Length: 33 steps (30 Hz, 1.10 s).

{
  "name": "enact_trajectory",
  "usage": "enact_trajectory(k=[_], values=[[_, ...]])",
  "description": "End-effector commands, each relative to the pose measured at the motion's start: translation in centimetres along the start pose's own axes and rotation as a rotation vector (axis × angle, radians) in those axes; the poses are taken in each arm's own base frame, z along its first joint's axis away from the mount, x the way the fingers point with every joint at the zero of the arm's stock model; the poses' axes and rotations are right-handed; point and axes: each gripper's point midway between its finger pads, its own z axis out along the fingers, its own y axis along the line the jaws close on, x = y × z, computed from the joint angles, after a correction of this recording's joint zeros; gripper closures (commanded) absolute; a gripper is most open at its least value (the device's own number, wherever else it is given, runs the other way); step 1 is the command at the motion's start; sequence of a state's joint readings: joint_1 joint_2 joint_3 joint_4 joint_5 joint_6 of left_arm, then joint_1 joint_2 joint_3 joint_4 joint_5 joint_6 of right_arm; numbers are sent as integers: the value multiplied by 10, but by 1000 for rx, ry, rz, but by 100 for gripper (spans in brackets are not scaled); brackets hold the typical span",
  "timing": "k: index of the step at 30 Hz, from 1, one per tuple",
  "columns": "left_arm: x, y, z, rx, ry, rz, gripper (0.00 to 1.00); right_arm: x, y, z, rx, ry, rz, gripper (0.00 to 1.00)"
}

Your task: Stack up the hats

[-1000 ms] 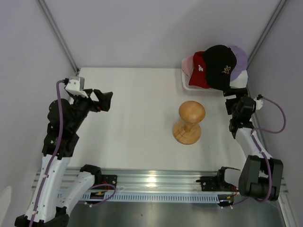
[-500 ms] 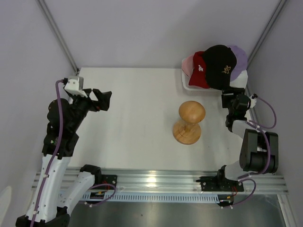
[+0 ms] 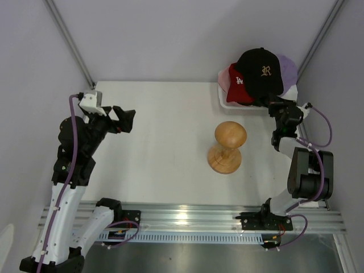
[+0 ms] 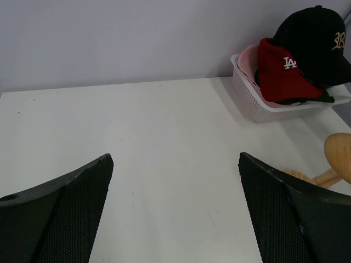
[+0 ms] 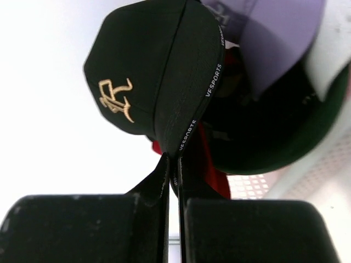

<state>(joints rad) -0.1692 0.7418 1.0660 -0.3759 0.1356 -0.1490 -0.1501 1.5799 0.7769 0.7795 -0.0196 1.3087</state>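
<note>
Several hats are piled in a white mesh basket (image 3: 223, 101) at the back right. The black hat with the gold logo (image 3: 260, 69) sits on top, tilted up. A red hat with a white logo (image 3: 237, 89) lies beneath it, with a pink hat (image 3: 224, 76) on the left and a lavender hat (image 3: 289, 67) behind. My right gripper (image 3: 272, 103) is shut on the black hat's (image 5: 153, 76) lower edge, its fingertips (image 5: 164, 164) pinching the fabric. My left gripper (image 3: 126, 119) hangs open over the left of the table, holding nothing.
A round wooden mushroom-shaped stand (image 3: 229, 146) rises from the table in front of the basket, left of my right arm. In the left wrist view the basket (image 4: 258, 109) and the stand (image 4: 339, 159) are far to the right. Grey walls close in the table.
My right gripper has reached up to the basket and shut on the black hat's edge. The hat has tipped up and back. The left arm has not moved.
</note>
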Motion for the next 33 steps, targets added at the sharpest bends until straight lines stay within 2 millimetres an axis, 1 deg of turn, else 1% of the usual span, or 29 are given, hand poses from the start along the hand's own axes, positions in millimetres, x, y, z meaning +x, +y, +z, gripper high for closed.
enact_trajectory(k=[1,2,3,5,7,8,9,11,12,15,16,17,18,19,21,22,23,24,26,29,30,31,33], values=[[-10,-4,0,25,-37,6,0,1,20,-3,-56,13,-48,100],[-12,-5,-1,27,-43,7,1,-1,28,-4,-78,9,-56,100],[-12,-5,-2,30,-43,7,1,-4,43,-9,-114,0,-83,100],[-12,-6,-2,35,-43,6,0,-7,61,-12,-151,-7,-117,100],[-12,-8,-2,46,-42,5,1,-11,89,-16,-210,-12,-166,100],[-12,-9,-3,52,-44,5,1,-12,99,-17,-235,-10,-179,100],[-13,-10,-4,56,-48,5,0,-14,117,-18,-281,-12,-197,100],[-14,-11,-5,58,-50,5,1,-12,139,-24,-341,5,-206,100],[-14,-10,-6,57,-54,4,0,-14,154,-24,-372,6,-206,100],[-16,-12,-8,61,-62,4,1,-10,178,-30,-437,42,-221,100],[-16,-12,-9,60,-64,4,1,-7,195,-35,-486,69,-230,100],[-17,-12,-10,62,-67,5,1,-3,200,-35,-503,92,-233,100],[-17,-12,-10,63,-65,3,0,4,208,-39,-529,143,-244,100],[-17,-13,-10,66,-66,4,0,5,221,-40,-546,163,-249,100],[-17,-14,-10,73,-66,3,1,9,230,-44,-570,195,-237,100],[-17,-14,-11,73,-66,1,1,11,238,-50,-606,211,-231,100],[-18,-15,-11,75,-67,1,1,13,241,-54,-617,229,-201,100],[-18,-15,-11,73,-66,1,1,18,245,-62,-638,269,-193,100],[-16,-13,-10,68,-61,-3,0,29,246,-72,-646,343,-180,100],[-18,-11,-10,52,-60,-7,0,51,231,-94,-563,482,-158,100],[-17,-10,-10,46,-54,-10,0,59,218,-100,-527,515,-151,100],[-18,-11,-10,48,-55,-15,0,65,218,-116,-526,557,-153,100],[-17,-12,-11,54,-52,-15,1,81,210,-136,-510,629,-139,100]])
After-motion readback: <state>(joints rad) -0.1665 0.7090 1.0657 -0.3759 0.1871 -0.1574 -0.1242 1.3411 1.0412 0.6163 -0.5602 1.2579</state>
